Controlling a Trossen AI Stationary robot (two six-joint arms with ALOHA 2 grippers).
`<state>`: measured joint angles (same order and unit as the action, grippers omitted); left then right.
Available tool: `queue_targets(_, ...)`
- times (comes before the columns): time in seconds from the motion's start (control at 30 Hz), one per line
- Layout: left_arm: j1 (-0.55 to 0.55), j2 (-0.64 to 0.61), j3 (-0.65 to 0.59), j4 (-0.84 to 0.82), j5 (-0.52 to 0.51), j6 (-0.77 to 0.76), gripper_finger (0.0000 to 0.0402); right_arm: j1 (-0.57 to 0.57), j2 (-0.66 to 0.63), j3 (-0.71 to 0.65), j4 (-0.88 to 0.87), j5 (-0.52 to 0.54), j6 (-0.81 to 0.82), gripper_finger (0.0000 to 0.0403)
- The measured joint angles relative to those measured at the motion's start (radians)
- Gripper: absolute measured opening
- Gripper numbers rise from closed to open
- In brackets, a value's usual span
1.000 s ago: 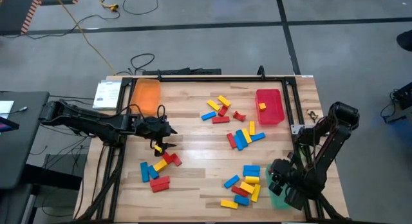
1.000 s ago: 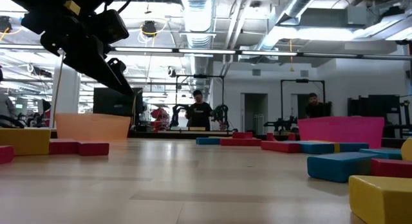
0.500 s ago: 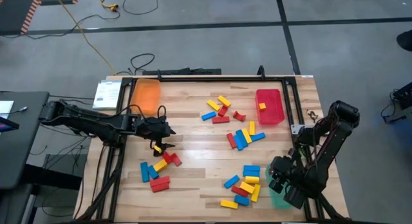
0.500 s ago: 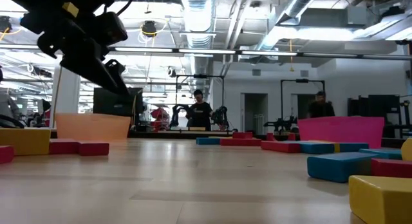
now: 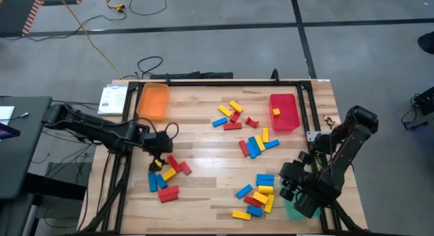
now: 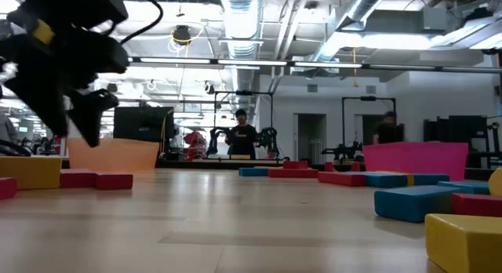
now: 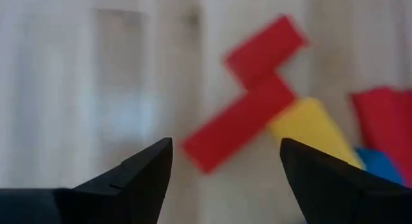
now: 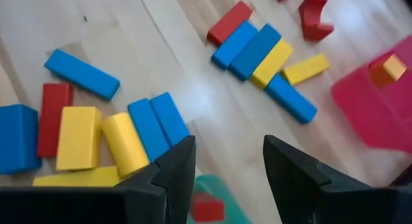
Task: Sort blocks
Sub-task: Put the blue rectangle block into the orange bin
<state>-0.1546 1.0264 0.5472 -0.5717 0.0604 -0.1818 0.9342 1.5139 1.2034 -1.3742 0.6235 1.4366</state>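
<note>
1. The left tool (image 5: 157,154) hangs over the counter (image 5: 203,161) beside the left cluster of blocks (image 5: 166,178) — fingers spread wide, nothing between them; its wrist view looks down on two red blocks (image 7: 254,111) touching a yellow one (image 7: 312,127).
2. The right tool (image 5: 290,188) sits at the counter's right edge, partly open and empty, next to another block cluster (image 5: 256,194) (a green tray (image 5: 293,209) lies under the arm).
3. More blocks lie mid-counter (image 5: 256,144) — one yellow block (image 5: 276,112) rests in the red tray (image 5: 285,112); the orange tray (image 5: 153,102) holds none.
</note>
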Motion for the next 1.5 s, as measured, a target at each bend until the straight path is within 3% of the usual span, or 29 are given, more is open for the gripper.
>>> queue_targets(0.13, -0.087, 0.0, 0.0, 0.011, 0.011, -0.049, 0.0281, -0.041, 0.0, 0.0, 0.008, 0.008, -0.072, 0.0197)
queue_targets(0.33, -0.116, 0.0, 0.0, 0.14, -0.181, -0.047, 0.0281, -0.118, 0.0, 0.0, 0.076, 0.045, -0.203, 0.0197)
queue_targets(0.47, -0.067, 0.003, 0.0, 0.334, -0.308, 0.033, 0.0281, -0.18, 0.0, 0.0, 0.193, 0.046, -0.351, 0.0197)
queue_targets(0.63, 0.073, 0.059, 0.001, 0.519, -0.319, 0.1, 0.0281, -0.243, 0.0, 0.0, 0.34, 0.046, -0.527, 0.0196)
queue_targets(0.8, 0.238, 0.189, 0.024, 0.661, -0.259, 0.113, 0.0281, -0.289, 0.0, 0.0, 0.425, 0.051, -0.663, 0.0196)
queue_targets(1.0, 0.362, 0.42, 0.165, 0.674, -0.182, 0.14, 0.0281, -0.345, 0.0, 0.0, 0.446, 0.059, -0.735, 0.0196)
queue_targets(1.27, 0.411, 0.729, 0.398, 0.57, -0.179, 0.171, 0.0281, -0.382, 0.0, 0.0, 0.477, 0.06, -0.792, 0.0196)
queue_targets(1.5, 0.42, 0.863, 0.519, 0.56, -0.209, 0.17, 0.0281, -0.379, 0.0, 0.0, 0.501, 0.06, -0.817, 0.0196)
